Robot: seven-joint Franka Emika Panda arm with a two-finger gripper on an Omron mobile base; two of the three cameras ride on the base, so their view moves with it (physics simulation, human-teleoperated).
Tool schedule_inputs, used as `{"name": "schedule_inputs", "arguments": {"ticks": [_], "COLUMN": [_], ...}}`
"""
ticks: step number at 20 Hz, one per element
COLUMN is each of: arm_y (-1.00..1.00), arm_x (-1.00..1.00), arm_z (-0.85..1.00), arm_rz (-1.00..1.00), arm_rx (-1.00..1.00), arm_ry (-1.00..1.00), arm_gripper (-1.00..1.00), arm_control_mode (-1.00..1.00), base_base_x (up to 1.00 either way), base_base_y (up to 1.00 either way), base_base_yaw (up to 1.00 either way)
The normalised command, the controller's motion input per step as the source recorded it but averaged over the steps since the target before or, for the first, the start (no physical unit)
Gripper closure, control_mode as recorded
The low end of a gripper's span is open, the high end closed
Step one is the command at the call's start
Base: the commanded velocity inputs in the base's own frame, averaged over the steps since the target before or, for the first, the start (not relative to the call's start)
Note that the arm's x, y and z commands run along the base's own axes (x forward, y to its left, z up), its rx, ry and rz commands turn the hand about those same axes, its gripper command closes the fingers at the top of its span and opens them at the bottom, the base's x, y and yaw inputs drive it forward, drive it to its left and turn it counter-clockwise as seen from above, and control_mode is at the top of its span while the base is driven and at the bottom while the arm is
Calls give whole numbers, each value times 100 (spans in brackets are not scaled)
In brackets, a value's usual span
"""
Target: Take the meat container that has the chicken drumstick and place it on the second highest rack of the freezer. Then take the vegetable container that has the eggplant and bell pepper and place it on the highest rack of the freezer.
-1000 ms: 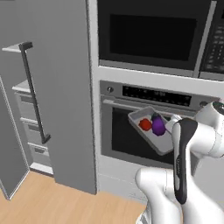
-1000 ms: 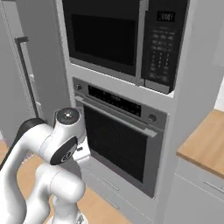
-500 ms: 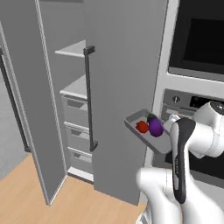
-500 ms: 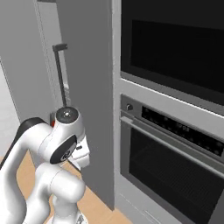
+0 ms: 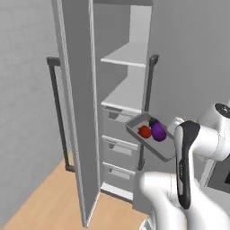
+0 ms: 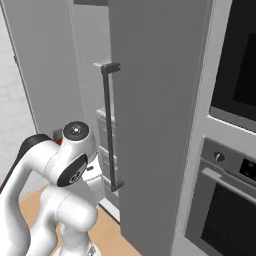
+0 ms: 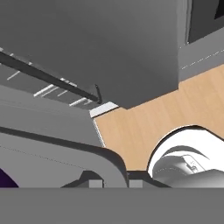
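Grey container rim (image 7: 65, 151) up close, purple eggplant (image 7: 6, 180) at corner, wood floor (image 7: 175, 109) below.

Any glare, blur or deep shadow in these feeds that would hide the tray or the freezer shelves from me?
Left base view: flat, even rendered light, no glare; the tray with eggplant and bell pepper reads sharp, and the freezer shelves are pale and clear. Right base view: evenly lit, slightly soft, the open freezer door hides most of the shelves. Hand view: dim, crowded by the tray's grey rim close up.
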Motion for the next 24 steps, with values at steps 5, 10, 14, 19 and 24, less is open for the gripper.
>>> {"name": "schedule_inputs", "arguments": {"ticks": [5,10,14,19,24], "arm_y": [0,0,0,0,0], "arm_x": [0,0,0,0,0], "arm_z": [0,0,0,0,0], "arm_rz": [0,0,0,0,0], "arm_rx": [0,0,0,0,0], "arm_ry": [0,0,0,0,0], "arm_gripper": [100,100,100,100,100], "arm_control_mode": [100,100,100,100,100], "base_base_x": [23,12,-46,-42,42], "base_base_y": [100,78,-14,-21,1], "base_base_yaw": [-47,-56,-30,-4,-2]}}
